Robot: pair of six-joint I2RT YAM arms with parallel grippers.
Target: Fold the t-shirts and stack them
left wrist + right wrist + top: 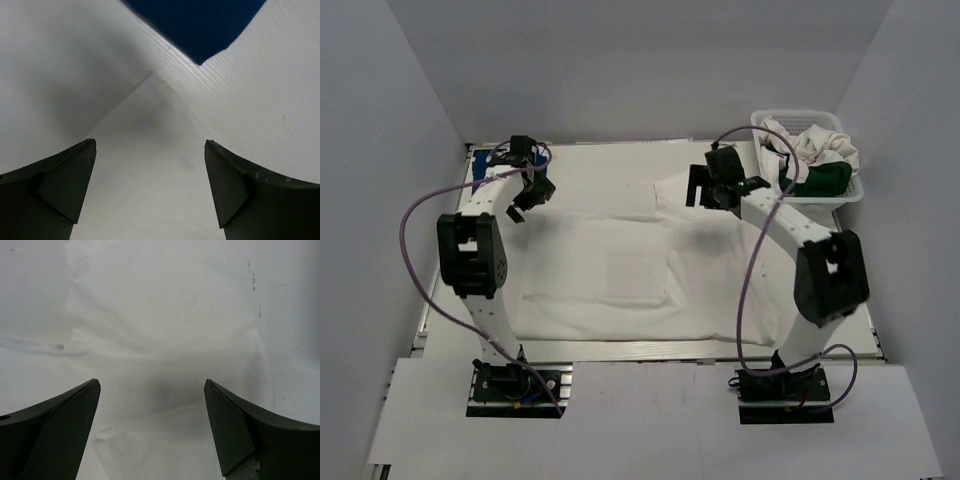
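Presently no finished stack shows. One white t-shirt [620,270] lies spread at the centre of the surface [600,165], fold incomplete in my judgement. My left pincer [150,143] at 10 o'clock and my right pincer [152,382] at 1 o'clock both gape wide, empty. The basket [840,198] at 2 o'clock holds a dark green t-shirt [825,180] and white cloth [815,145], both unfolded.

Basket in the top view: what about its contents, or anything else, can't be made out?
- Basket, top view: shirt count; bunched white cloth and green shirt cover what lies below.
- Blue patch, left wrist view: cut off by the top edge, kind unclear.
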